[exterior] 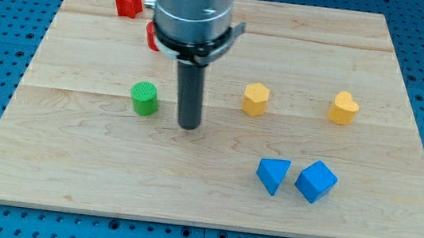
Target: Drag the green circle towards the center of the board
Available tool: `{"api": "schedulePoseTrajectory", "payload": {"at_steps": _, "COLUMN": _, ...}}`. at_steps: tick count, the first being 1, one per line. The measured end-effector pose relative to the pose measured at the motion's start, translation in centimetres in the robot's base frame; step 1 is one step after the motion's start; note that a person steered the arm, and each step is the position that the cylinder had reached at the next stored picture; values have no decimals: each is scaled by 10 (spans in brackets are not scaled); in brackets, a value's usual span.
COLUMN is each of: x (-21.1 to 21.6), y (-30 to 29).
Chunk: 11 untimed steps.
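The green circle point(145, 98) is a short green cylinder standing on the wooden board point(71, 159), left of the board's middle. My tip point(189, 126) rests on the board just to the right of the green circle and slightly lower in the view. A small gap shows between them, so they are apart. The rod rises from the tip to the grey arm body at the view's top.
A red star point(128, 1) sits at the top left. A red block point(152, 37) is partly hidden behind the arm body. A yellow hexagon point(255, 99) and a yellow heart-like block point(344, 108) lie to the right. A blue triangle point(273, 175) and a blue cube point(316, 181) lie at the lower right.
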<state>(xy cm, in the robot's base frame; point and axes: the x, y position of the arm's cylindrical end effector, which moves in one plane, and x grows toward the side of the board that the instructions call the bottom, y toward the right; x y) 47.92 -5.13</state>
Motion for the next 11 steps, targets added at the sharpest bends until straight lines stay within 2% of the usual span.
{"api": "schedulePoseTrajectory", "payload": {"at_steps": 1, "x": 6, "y": -45}}
{"api": "schedulePoseTrajectory", "payload": {"at_steps": 2, "x": -1, "y": -27}}
{"api": "schedulePoseTrajectory", "payload": {"at_steps": 3, "x": -4, "y": -61}}
{"api": "schedulePoseTrajectory", "payload": {"at_steps": 4, "x": 7, "y": -141}}
{"api": "schedulePoseTrajectory", "payload": {"at_steps": 5, "x": -18, "y": -118}}
{"api": "schedulePoseTrajectory", "payload": {"at_steps": 6, "x": -19, "y": -55}}
{"api": "schedulePoseTrajectory", "payload": {"at_steps": 7, "x": -22, "y": -86}}
{"api": "schedulePoseTrajectory", "payload": {"at_steps": 8, "x": -49, "y": -105}}
{"api": "schedulePoseTrajectory", "payload": {"at_steps": 9, "x": -57, "y": -45}}
{"api": "schedulePoseTrajectory", "payload": {"at_steps": 10, "x": -75, "y": -37}}
{"api": "schedulePoseTrajectory", "payload": {"at_steps": 11, "x": -111, "y": 44}}
